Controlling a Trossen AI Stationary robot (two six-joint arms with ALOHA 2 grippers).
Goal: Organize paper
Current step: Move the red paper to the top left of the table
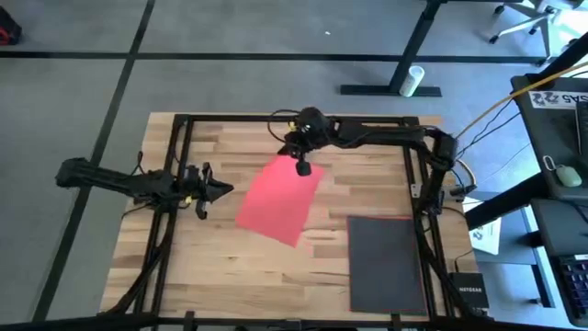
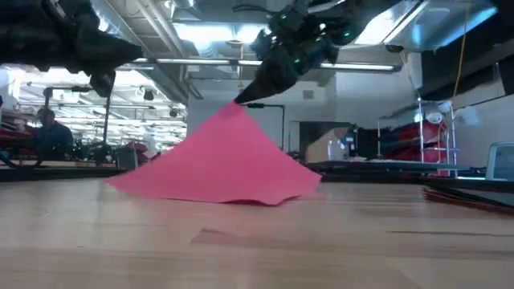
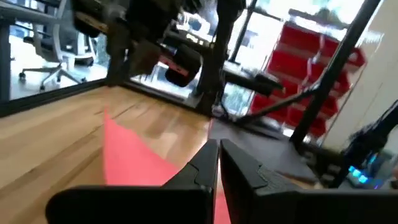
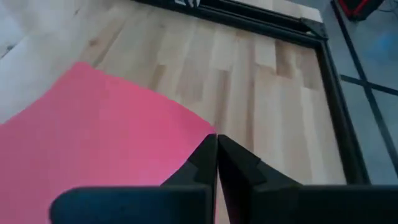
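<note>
One corner up: the right gripper (image 1: 302, 168) is closed on the far corner of the pink sheet (image 1: 278, 199).
From that pinch the sheet's long axis slants back across the wooden table (image 1: 230, 267), far edge lifted, near edge resting; the black stack (image 1: 387, 260) lies to its right, apart. Left gripper (image 1: 220, 189), fingers together and empty, waits just beside the sheet's left edge.

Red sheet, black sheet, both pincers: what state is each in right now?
Red paper sheet: one corner lifted off the table, the rest draping down to the wood.
Black paper sheet: lying flat near the table's right corner, untouched.
Right pincer: shut on the red sheet's raised corner, above the table.
Left pincer: shut, empty, hovering left of the red sheet.
</note>
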